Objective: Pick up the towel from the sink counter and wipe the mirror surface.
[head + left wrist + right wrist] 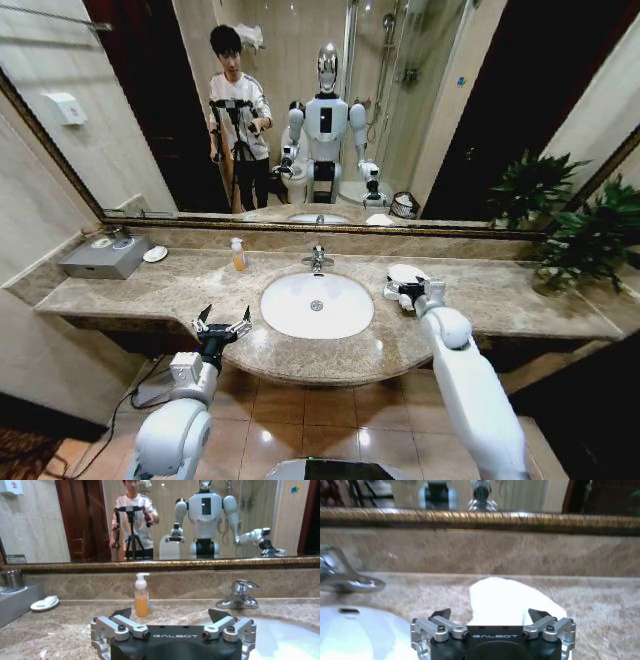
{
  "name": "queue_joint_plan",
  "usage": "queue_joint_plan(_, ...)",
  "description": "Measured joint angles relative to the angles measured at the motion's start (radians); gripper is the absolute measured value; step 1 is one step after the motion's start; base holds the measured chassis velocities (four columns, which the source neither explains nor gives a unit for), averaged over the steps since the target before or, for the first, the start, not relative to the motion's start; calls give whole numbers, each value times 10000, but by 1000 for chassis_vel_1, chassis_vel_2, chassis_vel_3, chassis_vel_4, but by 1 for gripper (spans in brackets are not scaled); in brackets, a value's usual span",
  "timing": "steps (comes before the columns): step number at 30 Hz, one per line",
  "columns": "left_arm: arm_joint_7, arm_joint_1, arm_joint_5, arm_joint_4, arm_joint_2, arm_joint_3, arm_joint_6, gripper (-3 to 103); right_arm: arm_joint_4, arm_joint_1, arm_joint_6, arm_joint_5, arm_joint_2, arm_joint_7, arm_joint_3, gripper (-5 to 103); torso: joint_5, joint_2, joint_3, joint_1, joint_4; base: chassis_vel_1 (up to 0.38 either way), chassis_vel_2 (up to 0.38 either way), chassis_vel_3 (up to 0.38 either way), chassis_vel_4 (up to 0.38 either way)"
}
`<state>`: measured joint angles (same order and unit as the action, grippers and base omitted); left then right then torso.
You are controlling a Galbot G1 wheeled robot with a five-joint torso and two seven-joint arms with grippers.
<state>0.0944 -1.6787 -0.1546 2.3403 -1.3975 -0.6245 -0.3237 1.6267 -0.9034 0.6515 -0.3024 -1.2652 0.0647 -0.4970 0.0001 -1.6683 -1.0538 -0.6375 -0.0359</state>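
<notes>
A white towel (405, 272) lies crumpled on the marble sink counter (150, 290), just right of the white basin (317, 305). My right gripper (408, 292) hovers low at the towel's near edge. In the right wrist view it (490, 614) is open, with the towel (512, 596) lying in the span between its fingers and reaching beyond them. My left gripper (222, 322) is open over the counter's front edge, left of the basin, holding nothing (170, 613). The large mirror (300, 100) with its bronze frame (480, 517) covers the wall behind the counter.
A chrome faucet (317, 258) stands behind the basin. An orange soap bottle (142, 596) and a soap dish (44, 603) sit to the left, beside a grey box (104, 257). A potted plant (590, 235) stands at the counter's right end.
</notes>
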Motion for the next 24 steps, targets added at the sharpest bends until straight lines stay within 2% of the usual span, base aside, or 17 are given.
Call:
queue_joint_plan(7, 0, 0, 0, 0, 0, 0, 0, 100, -1209, 470, -57, 121, 8, 92, 88, 100, -1, 0, 0, 0, 1, 0, 0, 0, 0)
queue_joint_plan(18, 0, 0, 0, 0, 0, 0, 0, 100, -2391, 1029, -640, 299, -55, 283, 325, 100, -1, 0, 1, 0, -1, 0, 0, 0, 0)
queue_joint_plan(19, 0, 0, 0, 0, -1, 0, 0, 100, -2503, 1095, -686, 330, -51, 283, 334, 102, -1, 0, 1, 0, -1, 0, 0, 0, 0)
queue_joint_plan(21, 0, 0, 0, 0, 0, 0, 0, 100, -2704, 1207, -738, 388, -42, 276, 335, 95, -2, 0, 1, 1, 0, 0, 0, 0, 0)
queue_joint_plan(23, 0, 0, 0, 0, 0, 0, 0, 100, -2795, 1256, -773, 413, -42, 273, 335, 95, -2, 0, 1, 1, 0, 0, 0, 0, 0)
queue_joint_plan(24, 0, 0, 0, 0, -1, -1, 0, 100, -2894, 1307, -818, 448, -44, 271, 333, 89, -2, 0, 1, 1, 0, 0, 0, 0, 0)
